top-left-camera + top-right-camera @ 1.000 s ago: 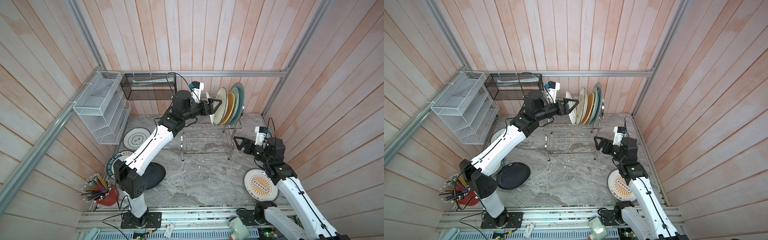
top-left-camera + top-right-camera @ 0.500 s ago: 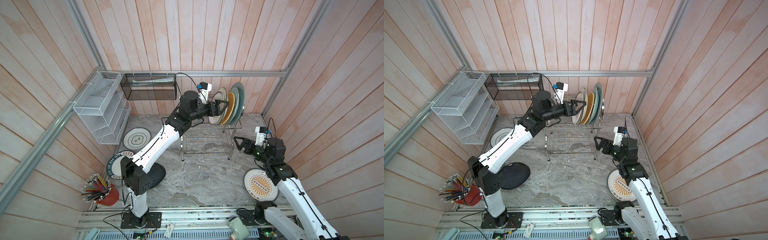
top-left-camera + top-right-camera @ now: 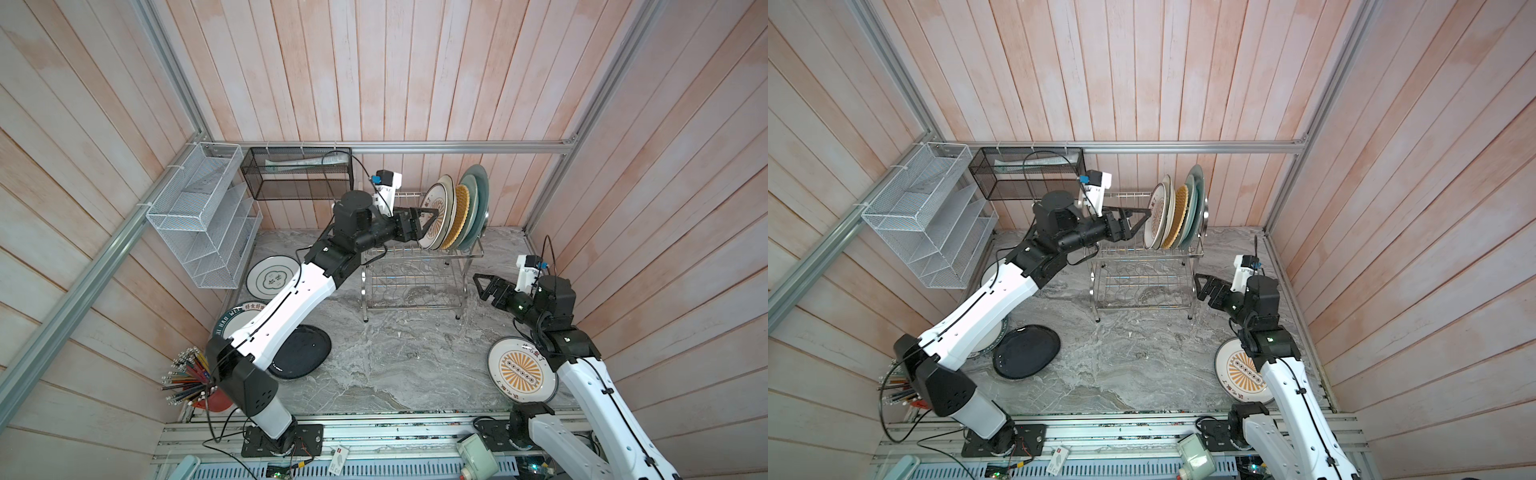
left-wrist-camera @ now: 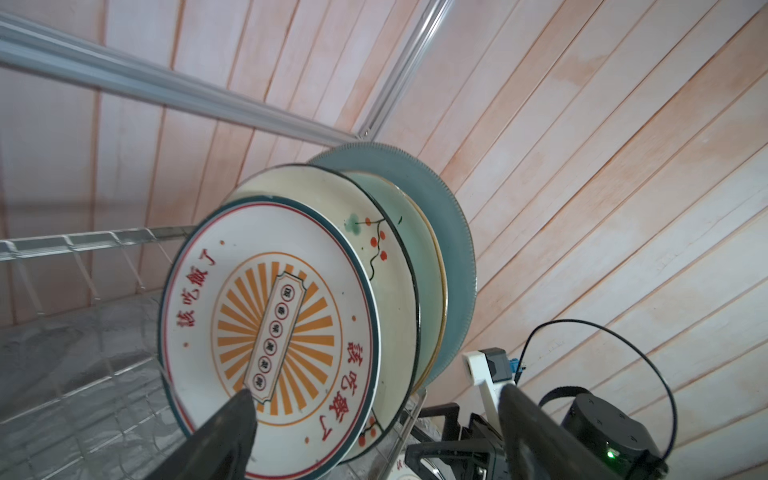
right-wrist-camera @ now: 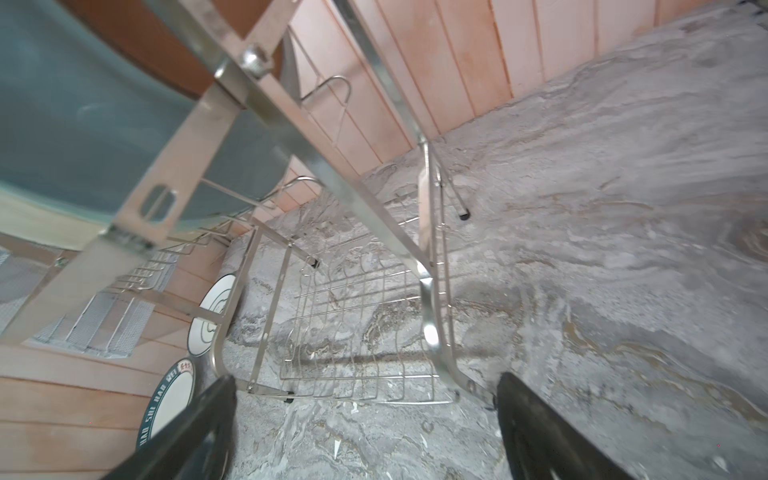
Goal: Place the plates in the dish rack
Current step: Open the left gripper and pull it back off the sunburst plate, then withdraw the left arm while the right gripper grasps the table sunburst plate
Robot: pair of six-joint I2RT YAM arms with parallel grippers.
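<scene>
Dish rack [image 3: 415,286], frame centre: sunburst plate [image 3: 439,203] upright on top tier; left hand [image 3: 428,220] spread wide at its face; right hand [image 3: 482,286] spread, empty.

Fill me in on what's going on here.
Two robot arms are loading plates into the dish rack. Five plates stand on its top tier. The left gripper is at the front one, the sunburst plate, jaws open on either side of its rim. The right gripper hovers open and empty beside the rack. On the table lie a green-ringed plate, a lettered plate, a black plate and a second sunburst plate.
</scene>
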